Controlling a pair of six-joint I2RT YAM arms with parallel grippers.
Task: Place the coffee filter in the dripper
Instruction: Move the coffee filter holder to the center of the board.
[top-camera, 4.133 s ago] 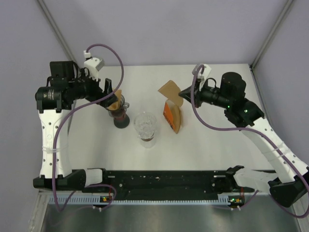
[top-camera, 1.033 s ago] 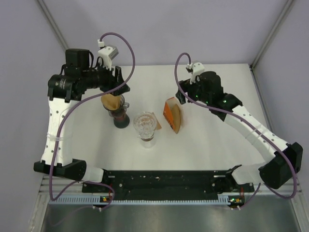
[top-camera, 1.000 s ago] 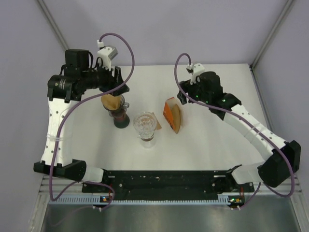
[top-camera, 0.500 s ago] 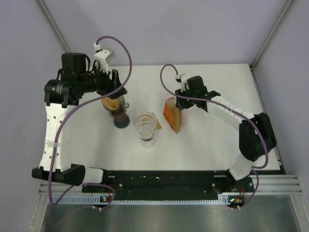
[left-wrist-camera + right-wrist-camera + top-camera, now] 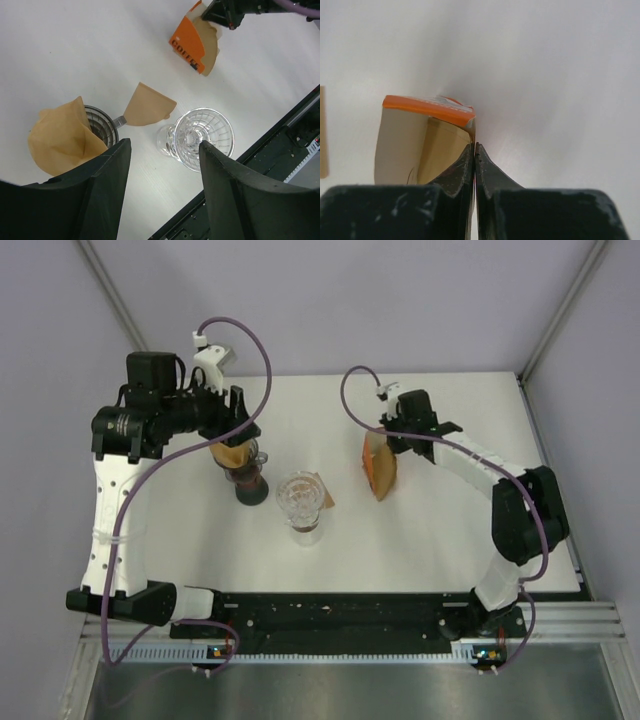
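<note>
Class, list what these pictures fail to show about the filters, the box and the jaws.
1. Top view: the left jaws, hidden beneath the left wrist.
2. Left wrist view: the dark cup, partly covered by the filter over it.
3. Right wrist view: how many filters the box holds, blocked by its wall and the shut right jaws.

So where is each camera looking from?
Top camera: high above and behind the arms, looking down on the table, both arms showing, left gripper and right gripper.
Left wrist camera: looks down past its own open fingers at the glass dripper and orange box.
Right wrist camera: close up, its fingers pinching the box edge.
All three see the orange box.
</note>
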